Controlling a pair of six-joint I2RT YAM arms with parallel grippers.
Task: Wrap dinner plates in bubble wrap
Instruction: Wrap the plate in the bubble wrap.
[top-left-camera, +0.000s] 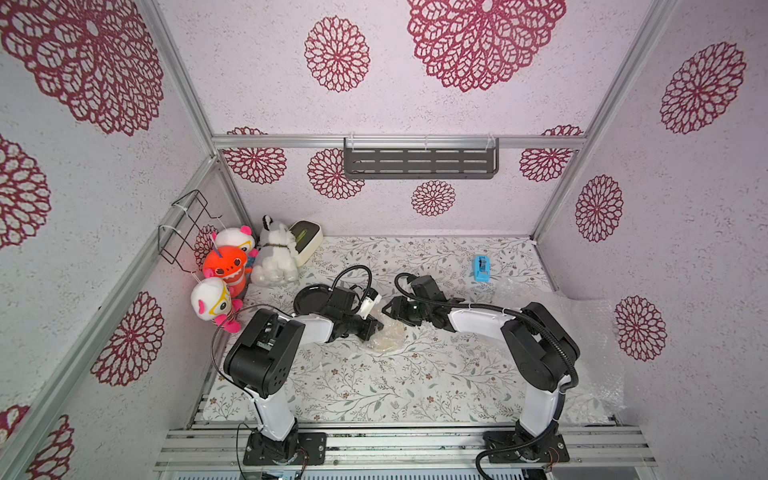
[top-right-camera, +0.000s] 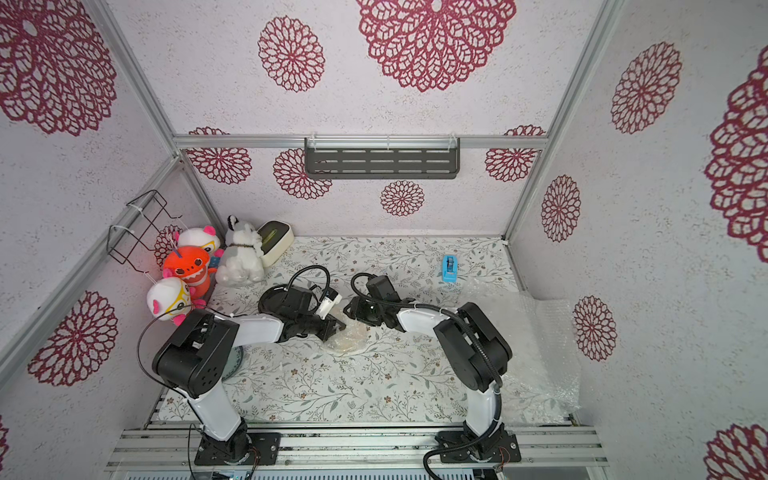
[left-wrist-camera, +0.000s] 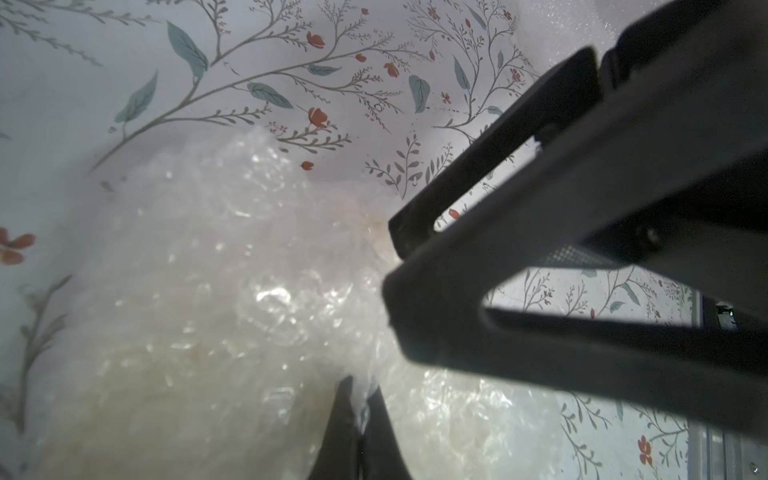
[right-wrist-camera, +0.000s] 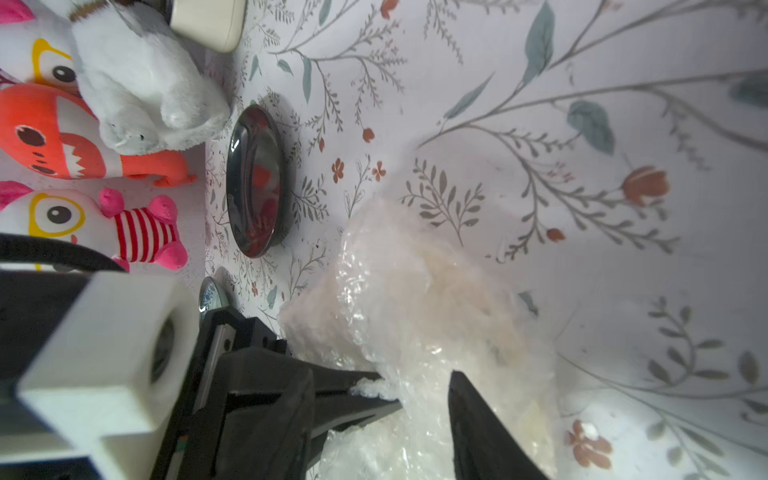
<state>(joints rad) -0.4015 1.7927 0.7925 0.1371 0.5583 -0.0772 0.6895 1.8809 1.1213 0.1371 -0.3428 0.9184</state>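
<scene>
Bubble wrap (left-wrist-camera: 232, 291) inside left claw (left-wrist-camera: 360, 401)

Table (top-left-camera: 374, 386): the bubble-wrap bundle (top-left-camera: 386, 338) lies at centre, between the two arms. The left claw (top-left-camera: 377, 326) meets its left edge and the right claw (top-left-camera: 388, 311) sits just behind it. The far plate (top-left-camera: 307, 297) lies behind the left arm, near the plush toys (top-left-camera: 232, 266) in the far-left corner, with a box (top-left-camera: 307, 239) behind them. The near plate (top-right-camera: 237, 361), partly seen in a top view, lies under the left elbow. The tape dispenser (top-left-camera: 481, 269) stands far right. Spare sheets (top-left-camera: 582, 332) cover the right edge.
</scene>
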